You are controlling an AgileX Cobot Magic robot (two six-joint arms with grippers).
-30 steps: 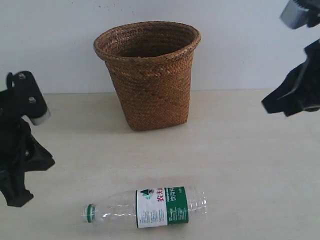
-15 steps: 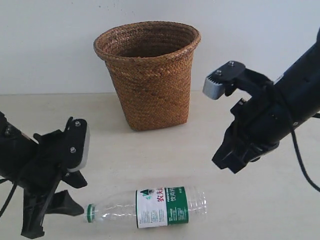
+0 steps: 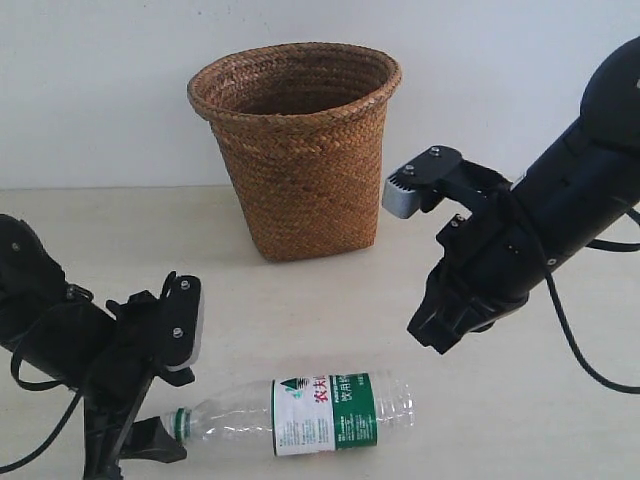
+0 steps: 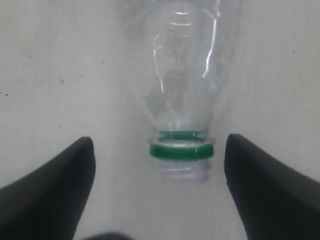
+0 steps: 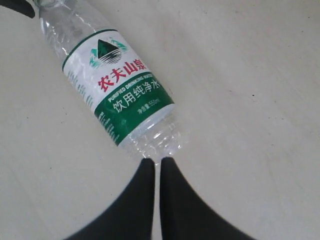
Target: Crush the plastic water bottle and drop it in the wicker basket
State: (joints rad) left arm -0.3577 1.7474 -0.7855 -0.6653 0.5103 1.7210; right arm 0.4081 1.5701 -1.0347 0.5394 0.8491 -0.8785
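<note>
Left wrist view: left claw (image 4: 159, 145) apart astride the stiff neck, likely the surest hold on this light, slippery plastic water bottle (image 4: 180, 75); right claw (image 5: 156, 165) together.

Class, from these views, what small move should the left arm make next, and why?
Probably close the left gripper: its open fingers flank the neck of the plastic water bottle, which lies uncrushed on the table, so a grasp there would steady it.

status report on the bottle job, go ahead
Left hand open, astride neck of bottle. Right hand shut, near its base. Uncrushed, lying flat; nothing blocking basket.
</note>
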